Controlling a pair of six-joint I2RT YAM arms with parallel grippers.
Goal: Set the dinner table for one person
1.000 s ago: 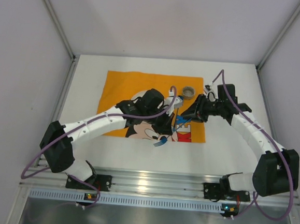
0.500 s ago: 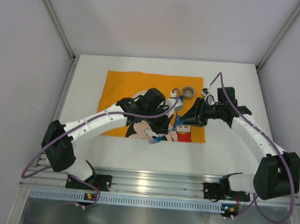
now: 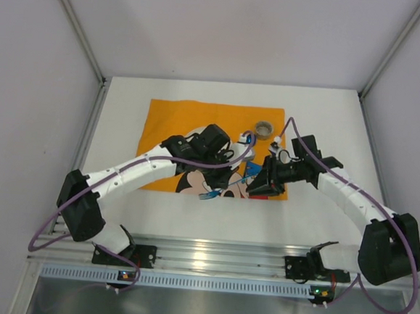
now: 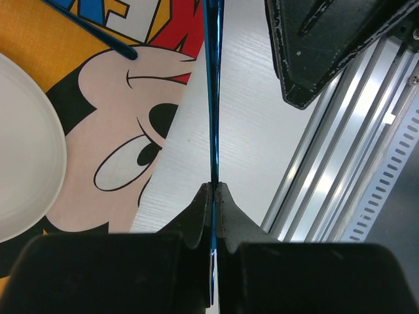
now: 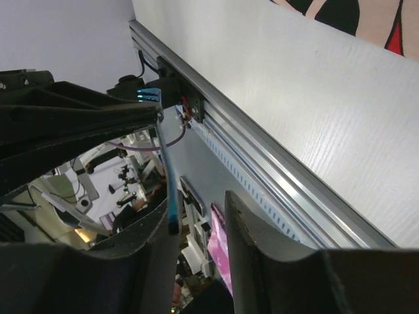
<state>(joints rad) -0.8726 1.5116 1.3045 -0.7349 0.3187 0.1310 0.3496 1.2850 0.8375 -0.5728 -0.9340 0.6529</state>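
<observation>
The left gripper is reaching over the near edge of the orange mat. Its fingers are pressing together on a thin blue fork, which is showing only its narrow edge in the left wrist view. A white plate is lying on the mat, to the left of the fork in that view, and a second blue utensil is resting on the mat further on. The fork's prongs are pointing away from the right gripper, and its handle is running toward the right gripper. The right fingers are standing apart, with the handle end between them, just beside one finger. I cannot tell if it is touching. The white table is lying under all of this, with the rail along its near edge by the arm bases.
</observation>
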